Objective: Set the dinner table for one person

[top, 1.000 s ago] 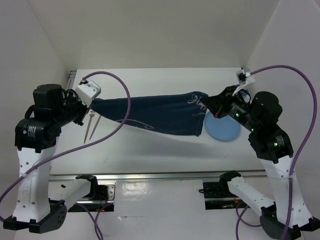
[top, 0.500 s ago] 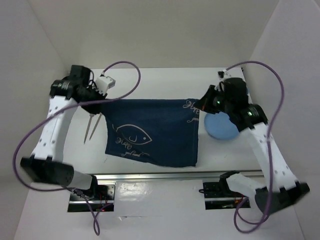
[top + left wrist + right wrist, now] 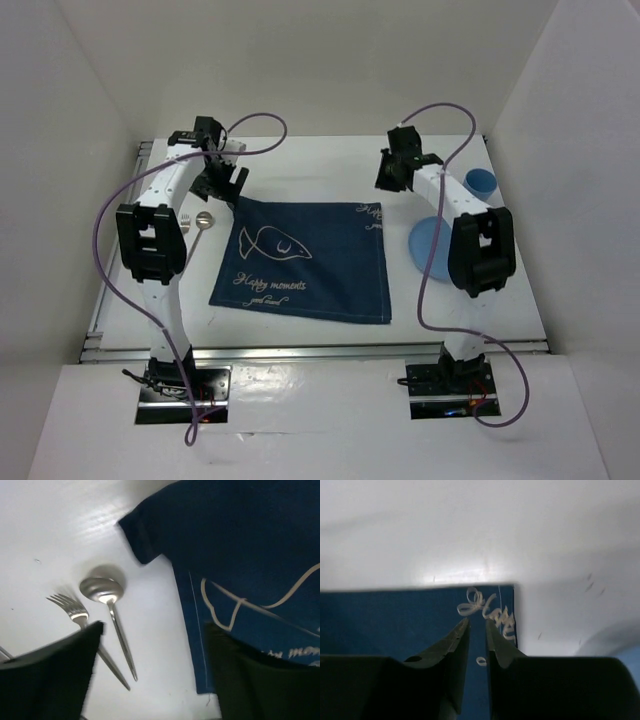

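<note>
The navy placemat (image 3: 305,262) with a fish outline lies spread flat on the white dinner table (image 3: 320,165). My left gripper (image 3: 224,186) hovers by its far left corner, jaws wide open with nothing between them (image 3: 155,652); that corner of the placemat (image 3: 240,550) is slightly folded. My right gripper (image 3: 392,178) hangs over the far right corner, and in the right wrist view (image 3: 476,625) its fingers stand a narrow gap apart above the placemat (image 3: 395,620), holding nothing.
A spoon (image 3: 102,587) and a fork (image 3: 70,607) lie just left of the placemat, with the spoon (image 3: 203,220) beside the left arm. A blue plate (image 3: 425,250) sits right of the cloth, partly under the right arm. A blue cup (image 3: 481,182) stands at the far right.
Both arms stretched away from the near edge and laid the placemat flat. Both grippers, shut on its far corners before, have let go; the left opened wide, the right a little.
</note>
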`<state>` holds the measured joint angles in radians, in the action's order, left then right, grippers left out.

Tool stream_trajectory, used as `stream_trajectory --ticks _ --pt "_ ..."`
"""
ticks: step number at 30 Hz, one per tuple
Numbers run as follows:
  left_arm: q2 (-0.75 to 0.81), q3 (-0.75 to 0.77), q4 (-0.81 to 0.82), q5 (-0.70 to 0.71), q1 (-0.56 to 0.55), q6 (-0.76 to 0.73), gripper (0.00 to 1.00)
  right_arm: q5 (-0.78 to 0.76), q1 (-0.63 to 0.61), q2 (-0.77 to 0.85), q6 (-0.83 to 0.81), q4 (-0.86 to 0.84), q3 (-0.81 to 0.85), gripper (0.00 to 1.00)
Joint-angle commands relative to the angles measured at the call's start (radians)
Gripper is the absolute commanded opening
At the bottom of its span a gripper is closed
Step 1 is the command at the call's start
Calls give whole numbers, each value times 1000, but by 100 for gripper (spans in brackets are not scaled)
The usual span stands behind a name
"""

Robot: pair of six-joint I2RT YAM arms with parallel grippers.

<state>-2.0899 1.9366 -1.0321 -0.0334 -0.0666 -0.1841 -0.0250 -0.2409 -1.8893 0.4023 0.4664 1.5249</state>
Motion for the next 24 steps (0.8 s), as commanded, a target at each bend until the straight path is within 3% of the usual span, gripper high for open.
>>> stream_trajectory --ticks 1,4,8,11,15,20,24 --pt "-6 71 79 68 7 86 96 -121 15 -81 -66 -71 179 27" --pt "-6 71 106 169 7 107 100 -99 25 -145 -124 -28 323 49" --pt "104 -77 142 136 7 66 100 -55 0 -110 -134 26 327 49" --pt "180 -264 164 118 -24 40 100 -26 -37 -16 -114 37 149 50" --pt "240 -461 193 127 -108 5 100 -9 -87 48 -34 12 -83 38" --pt "209 -597 221 278 -196 14 100 19 -97 -43 36 -18 -152 0" --pt "209 -659 230 325 -205 14 100 -62 -97 -203 75 -2 -68 0"
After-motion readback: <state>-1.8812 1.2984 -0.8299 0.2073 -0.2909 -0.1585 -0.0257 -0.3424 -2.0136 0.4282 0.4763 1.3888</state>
